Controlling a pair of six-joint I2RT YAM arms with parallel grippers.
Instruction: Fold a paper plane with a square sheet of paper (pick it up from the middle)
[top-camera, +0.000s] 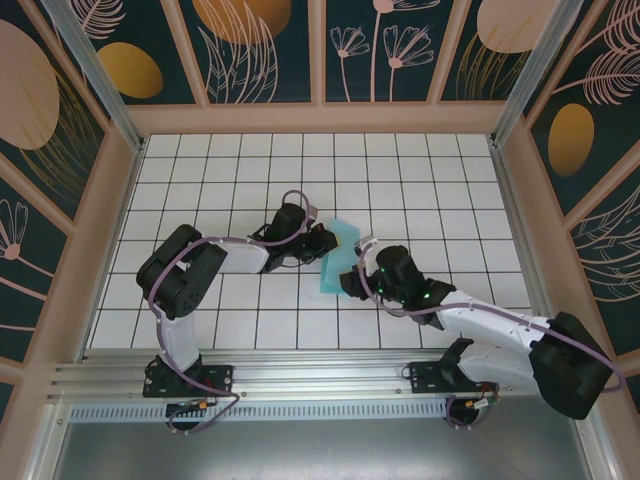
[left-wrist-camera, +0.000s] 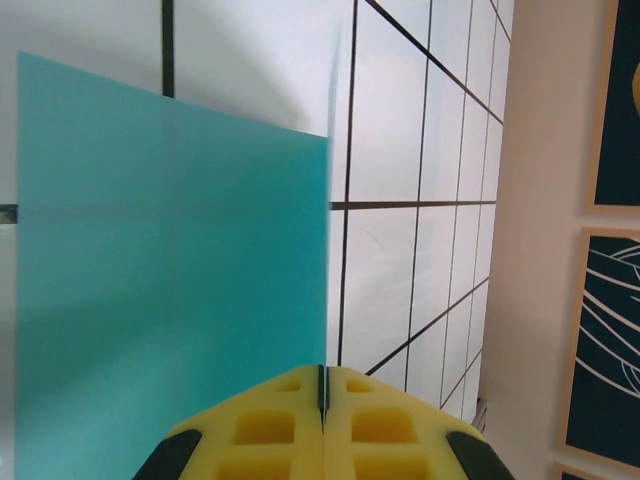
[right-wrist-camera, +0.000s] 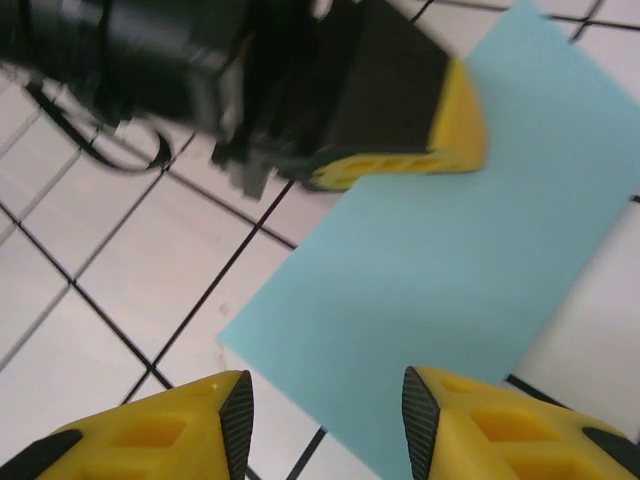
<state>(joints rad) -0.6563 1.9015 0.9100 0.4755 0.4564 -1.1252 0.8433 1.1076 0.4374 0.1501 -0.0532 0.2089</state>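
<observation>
The left gripper (left-wrist-camera: 322, 400) has its yellow hollow-celled pads (left-wrist-camera: 262, 432) pressed together, pinching the edge of the thin, translucent turquoise square sheet of paper (left-wrist-camera: 170, 300). The right gripper (right-wrist-camera: 325, 420) has its wedge-shaped yellow fingers parted over the sheet's edge, gripping nothing.

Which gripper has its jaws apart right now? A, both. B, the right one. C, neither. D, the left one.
B: the right gripper has its yellow fingers apart over the turquoise sheet, while the left gripper has its pads pressed together.

Sheet: square sheet of paper (left-wrist-camera: 170, 280) runs off the bottom edge, left wrist view.
Near corner: buried under left end effector (left-wrist-camera: 322, 385), pinched, maybe.
</observation>
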